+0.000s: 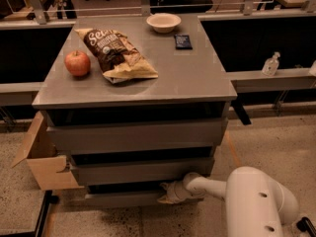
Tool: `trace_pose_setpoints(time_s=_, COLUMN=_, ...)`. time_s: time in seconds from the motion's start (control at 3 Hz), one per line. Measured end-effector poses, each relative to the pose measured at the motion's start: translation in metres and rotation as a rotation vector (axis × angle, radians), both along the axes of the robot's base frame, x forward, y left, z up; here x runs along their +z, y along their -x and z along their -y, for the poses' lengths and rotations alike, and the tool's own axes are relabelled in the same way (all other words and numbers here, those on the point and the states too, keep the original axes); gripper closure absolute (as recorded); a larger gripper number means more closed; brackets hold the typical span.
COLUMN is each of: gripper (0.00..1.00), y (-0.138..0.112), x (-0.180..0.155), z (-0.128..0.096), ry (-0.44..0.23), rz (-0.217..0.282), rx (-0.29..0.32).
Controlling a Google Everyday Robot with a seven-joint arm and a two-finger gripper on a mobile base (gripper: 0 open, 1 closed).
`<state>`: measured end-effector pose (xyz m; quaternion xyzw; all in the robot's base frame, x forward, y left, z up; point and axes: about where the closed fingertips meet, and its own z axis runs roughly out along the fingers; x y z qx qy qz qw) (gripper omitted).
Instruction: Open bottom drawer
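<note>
Low at the foot of the grey cabinet, in your one camera view, you have the gripper (169, 193) pressed against the right end of the bottom drawer (118, 199), at its upper edge. Its grip is partly open and closing, and it does not yet have hold of anything. The white arm (212, 186) reaches in from the lower right.

The bottom drawer is the slimmest front, lowest of the three, with a dark gap showing above it. Over it sit the middle drawer (143, 171) and the top drawer (138, 136).

On the cabinet top (192, 80) you see a red apple (77, 63) at the left and a brown chip bag (116, 53) just beside it. A pale bowl (164, 22) and a small dark packet (183, 41) lie near the back. An open cardboard box (47, 159) stands against the cabinet's left side.
</note>
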<state>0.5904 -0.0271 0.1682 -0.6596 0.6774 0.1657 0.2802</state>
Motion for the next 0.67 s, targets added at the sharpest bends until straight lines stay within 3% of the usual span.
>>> trace_pose_setpoints(time_s=0.33, gripper=0.85, y=0.0000, x=0.0066, z=0.0000, ry=0.000, rz=0.000, rx=0.000)
trace_pose_setpoints(time_s=0.67, gripper=1.00, y=0.0001, x=0.0087, z=0.0000, ry=0.000, rz=0.000, rx=0.000)
